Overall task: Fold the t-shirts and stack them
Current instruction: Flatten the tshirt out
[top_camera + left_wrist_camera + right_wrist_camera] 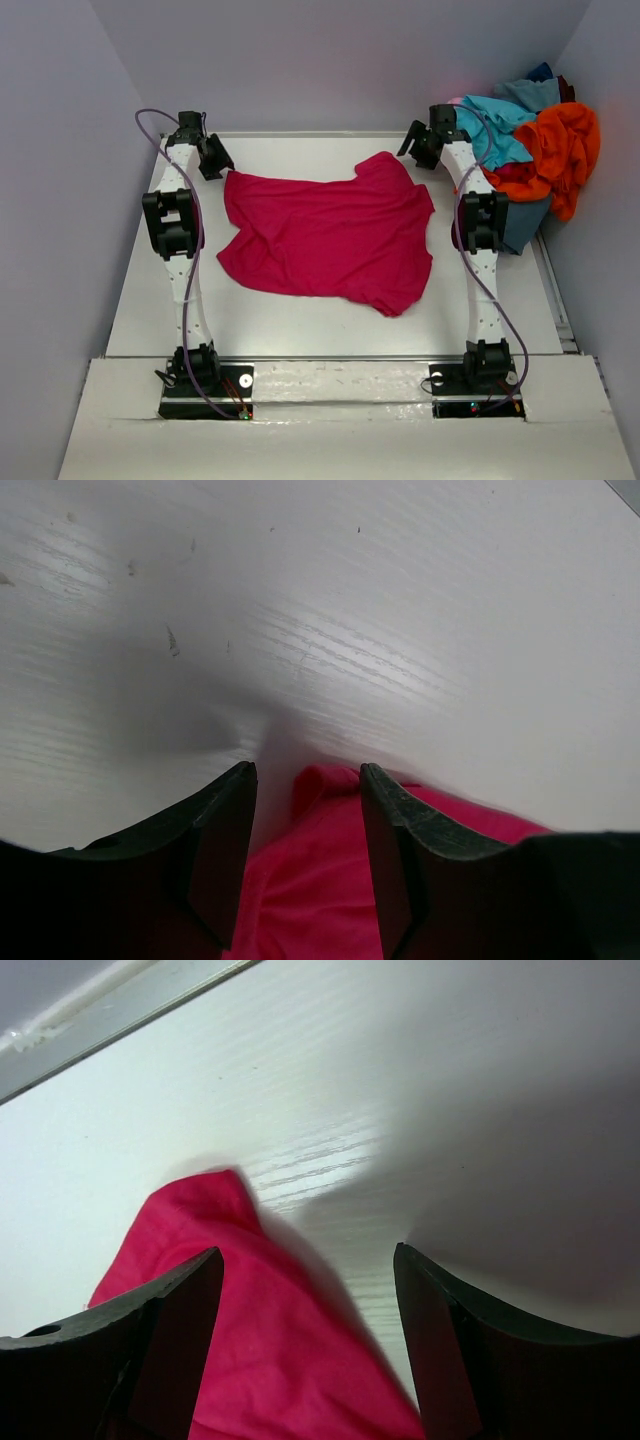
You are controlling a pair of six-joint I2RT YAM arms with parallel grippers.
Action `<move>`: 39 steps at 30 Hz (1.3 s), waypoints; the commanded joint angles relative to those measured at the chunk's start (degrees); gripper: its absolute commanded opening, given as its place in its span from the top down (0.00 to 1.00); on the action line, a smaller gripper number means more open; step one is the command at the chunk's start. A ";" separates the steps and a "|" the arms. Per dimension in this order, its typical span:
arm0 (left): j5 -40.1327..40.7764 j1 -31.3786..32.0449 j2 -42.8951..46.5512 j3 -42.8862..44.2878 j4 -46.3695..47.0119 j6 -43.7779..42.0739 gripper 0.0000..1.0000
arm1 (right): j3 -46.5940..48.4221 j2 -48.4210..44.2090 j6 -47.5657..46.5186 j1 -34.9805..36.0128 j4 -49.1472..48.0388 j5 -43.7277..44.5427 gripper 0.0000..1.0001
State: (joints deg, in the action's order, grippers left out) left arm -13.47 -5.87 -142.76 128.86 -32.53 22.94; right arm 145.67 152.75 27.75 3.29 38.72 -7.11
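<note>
Shirt (330, 235) lay spread; left pincer (307, 772) and right pincer (308, 1253) stood apart at its far corners. Folding likely needed both to grip an edge.

Right gripper (308, 1255): dark fingers spread wide, nothing pinched.
Crimson t-shirt (260, 1340): rumpled corner lying on the table, reaching into the gap between the fingers.
Table (450, 1080): white, faintly grained, shadowed on the right.

Robot lab cell (bare grey walls (330, 60), white table (300, 330))
</note>
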 commanded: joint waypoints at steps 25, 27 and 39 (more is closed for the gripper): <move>-6.30 -0.72 4.24 -2.12 1.86 -0.79 0.43 | -4.07 3.26 1.43 -0.83 -3.30 -7.12 0.27; -6.39 -0.72 4.68 -2.73 2.65 -0.79 0.43 | -4.16 3.08 1.43 -0.83 -3.21 -7.30 0.27; -5.95 -0.72 6.79 -2.38 0.63 -2.64 0.44 | -4.16 3.43 1.78 -0.30 -2.25 -7.65 0.27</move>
State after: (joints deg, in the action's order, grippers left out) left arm -19.09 -6.28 -142.74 126.82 -31.35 21.93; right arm 143.50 154.34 28.97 2.92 32.12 -14.17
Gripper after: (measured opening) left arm 0.566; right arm 0.728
